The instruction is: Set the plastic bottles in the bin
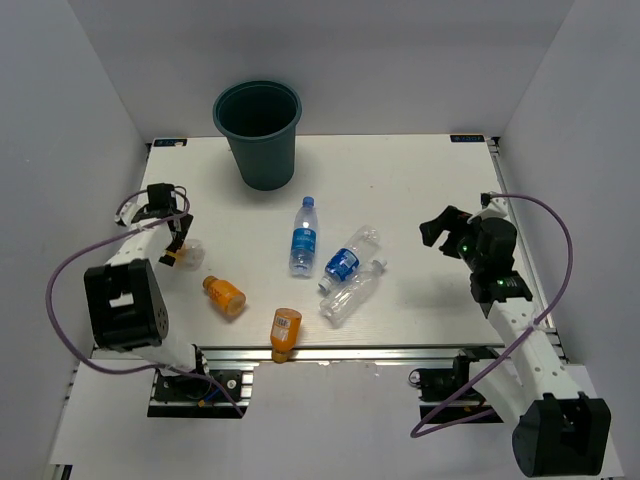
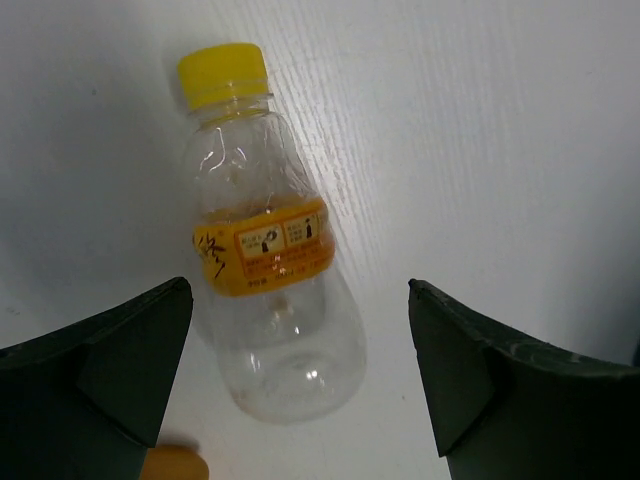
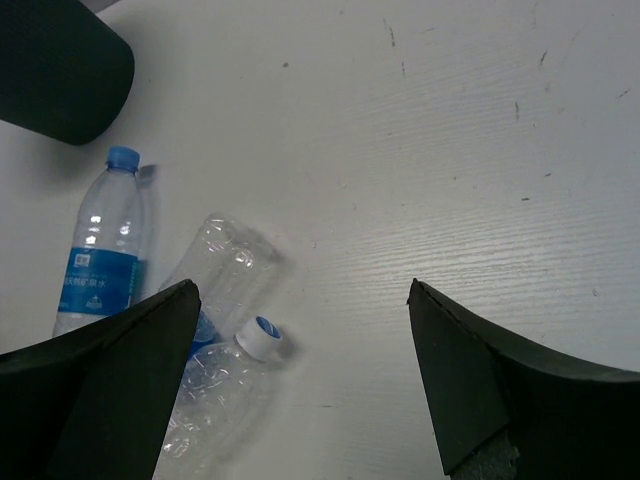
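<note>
**Left hand spread around a yellow-capped bottle**

The left hand (image 2: 298,300) is low over the left side of the counter (image 1: 420,170), its fingers (image 2: 110,380) wide apart. The yellow-capped bottle (image 2: 270,290), clear with an orange label band, lies flat between them with its cap pointing away from the wrist. It sits close to one finger and well clear of the other, and neither grips it.

The right hand (image 1: 445,232) hangs over the right side, also spread apart and holding nothing. To its left, mid-counter, lie one blue-labelled bottle (image 1: 303,236), a second blue-labelled bottle (image 1: 349,258) and, just beside that, the plain bottle (image 1: 350,292).

One orange bottle (image 1: 224,295) lies near the left hand, and another orange bottle (image 1: 285,333) rests at the counter's near edge. The bin (image 1: 258,130) stands upright at the far edge, well apart from both hands.
</note>
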Tool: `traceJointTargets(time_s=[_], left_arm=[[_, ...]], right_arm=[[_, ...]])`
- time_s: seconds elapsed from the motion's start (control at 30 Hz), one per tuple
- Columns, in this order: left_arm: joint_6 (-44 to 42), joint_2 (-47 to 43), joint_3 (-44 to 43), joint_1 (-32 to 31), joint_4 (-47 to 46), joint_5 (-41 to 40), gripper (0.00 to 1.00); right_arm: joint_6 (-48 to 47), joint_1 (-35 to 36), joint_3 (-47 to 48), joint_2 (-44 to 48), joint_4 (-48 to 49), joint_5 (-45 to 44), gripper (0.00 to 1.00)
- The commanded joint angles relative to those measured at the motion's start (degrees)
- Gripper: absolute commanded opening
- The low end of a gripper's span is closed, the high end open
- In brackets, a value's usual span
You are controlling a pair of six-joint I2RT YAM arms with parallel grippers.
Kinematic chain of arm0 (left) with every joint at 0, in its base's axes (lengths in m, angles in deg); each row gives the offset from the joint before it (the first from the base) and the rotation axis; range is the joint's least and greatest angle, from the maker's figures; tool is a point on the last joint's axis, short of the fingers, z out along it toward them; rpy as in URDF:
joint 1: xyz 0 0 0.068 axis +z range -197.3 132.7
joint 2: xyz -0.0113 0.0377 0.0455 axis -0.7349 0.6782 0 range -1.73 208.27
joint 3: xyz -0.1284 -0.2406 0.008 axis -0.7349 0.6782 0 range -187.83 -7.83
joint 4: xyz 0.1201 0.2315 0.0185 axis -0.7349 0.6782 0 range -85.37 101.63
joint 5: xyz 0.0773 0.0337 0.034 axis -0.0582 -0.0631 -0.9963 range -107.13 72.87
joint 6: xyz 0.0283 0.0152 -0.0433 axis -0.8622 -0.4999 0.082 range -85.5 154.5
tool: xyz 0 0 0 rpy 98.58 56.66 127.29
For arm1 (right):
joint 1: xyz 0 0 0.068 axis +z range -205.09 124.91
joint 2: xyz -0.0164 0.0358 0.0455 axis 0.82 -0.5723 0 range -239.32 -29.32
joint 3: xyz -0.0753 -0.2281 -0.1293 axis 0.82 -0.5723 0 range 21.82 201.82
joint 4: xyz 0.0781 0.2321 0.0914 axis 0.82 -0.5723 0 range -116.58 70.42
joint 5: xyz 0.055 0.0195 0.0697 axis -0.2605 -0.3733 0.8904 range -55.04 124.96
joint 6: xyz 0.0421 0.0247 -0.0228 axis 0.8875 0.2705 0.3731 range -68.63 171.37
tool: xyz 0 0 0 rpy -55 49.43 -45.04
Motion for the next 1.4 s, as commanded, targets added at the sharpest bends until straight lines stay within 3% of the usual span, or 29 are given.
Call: traceJointTargets(time_s=[0.0, 0.17, 0.27, 0.43, 0.6, 0.77, 0.97, 1.17, 1.3, 1.37], left_arm=[[-0.3, 4.4, -0.1, 1.3, -4.1, 6.0, 0.98], [-1.3, 10.9, -1.8, 1.7, -6.5, 3.5, 0.98], [-1.3, 14.7, -3.1, 1.8, -6.5, 5.2, 0.92], [-2.8, 14.7, -4.8, 1.8, -7.7, 6.8, 0.63], [-8.3, 11.1, -12.2, 1.7, -8.4, 10.6, 0.53], [-12.0, 6.1, -18.3, -1.8, -16.2, 20.1, 0.53], [-24.1, 7.3, -35.0, -14.2, -20.5, 16.6, 0.56], [-23.1, 14.1, -41.0, -16.0, -33.8, 19.8, 0.59], [-21.5, 23.0, -51.7, -16.4, -32.8, 25.9, 0.62], [-22.0, 29.3, -62.4, -16.9, -25.8, 25.3, 0.75]], right_arm=[[-2.5, -0.1, 2.5, -2.1, 1.1, 3.1, 0.89], [-2.8, -0.1, 2.4, -3.2, 2.2, 5.6, 0.89], [-2.8, -0.1, 2.1, -2.9, 2.2, 5.1, 0.89], [-2.8, -0.1, 1.8, -2.2, 2.7, 4.6, 0.89], [-2.9, -0.1, 1.9, -1.2, 2.4, 4.5, 0.89], [-2.9, -0.1, 0.9, 0.0, 3.9, 5.5, 0.89], [-3.3, -0.1, 0.5, 0.3, 4.4, 6.1, 0.89], [-3.7, -0.1, 0.4, 0.1, 5.4, 7.8, 0.89], [-4.2, -0.2, -0.1, 0.7, 5.7, 11.2, 0.9], [-4.3, -0.1, -0.6, 1.3, 7.3, 12.7, 0.89]])
